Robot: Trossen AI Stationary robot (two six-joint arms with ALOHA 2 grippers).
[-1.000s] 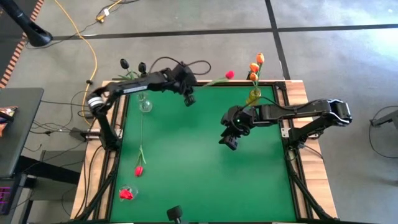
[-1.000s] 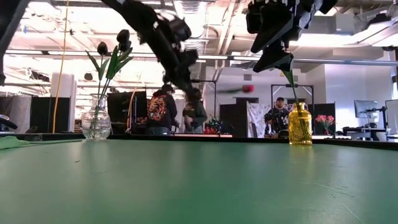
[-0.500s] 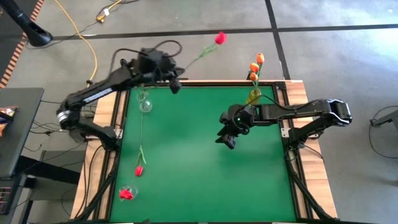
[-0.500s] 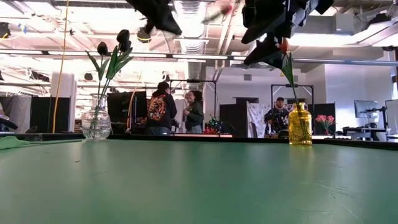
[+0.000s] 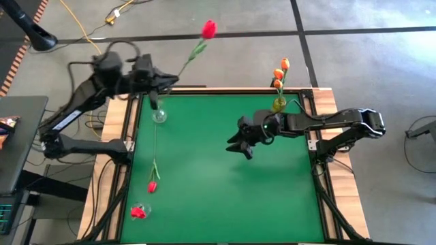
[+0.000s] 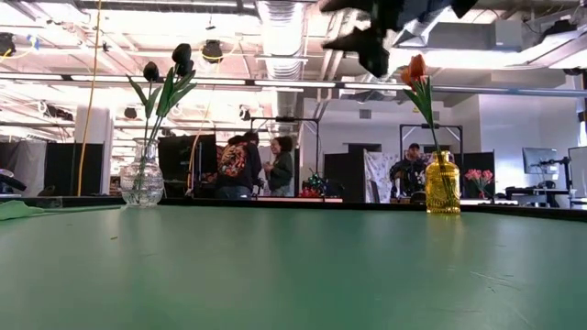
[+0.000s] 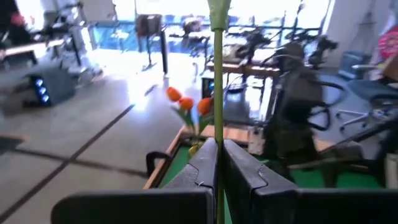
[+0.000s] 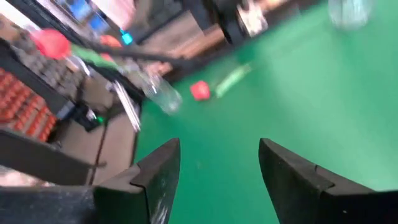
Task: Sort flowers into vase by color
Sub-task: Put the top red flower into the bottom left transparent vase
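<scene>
My left gripper [image 5: 165, 80] is high over the table's far-left corner, shut on a red tulip whose head [image 5: 209, 28] reaches out beyond the far edge. A clear vase [image 6: 142, 183] with black tulips [image 6: 182, 55] stands below that arm. The yellow vase [image 5: 278, 104] at the far right edge holds orange tulips [image 5: 281, 71]. Another red tulip [image 5: 152, 185] lies flat near the left edge. A small clear vase [image 5: 139, 211] with a red head is at the near-left corner. My right gripper [image 5: 235, 146] hangs open above the middle of the table. My left gripper pinches the red tulip's green stem [image 7: 217, 134] between its two fingers [image 7: 200, 163]. The stem runs on ahead past the fingertips. The tulip is lifted clear, and its stem [image 5: 191, 54] slants away toward the far right, with the head at the free end.
Wooden rails [image 5: 129, 170] and dark frame bars edge the green mat [image 5: 225, 197]. Cables hang off the far-left corner. The mat's middle and near right carry nothing. People [image 6: 275, 170] stand in the room far behind the table.
My left arm has swung from over the far edge back toward the far-left corner and risen out of the low view, carrying the red tulip; the head now points farther beyond the far edge. My right gripper has moved toward the left and turned.
</scene>
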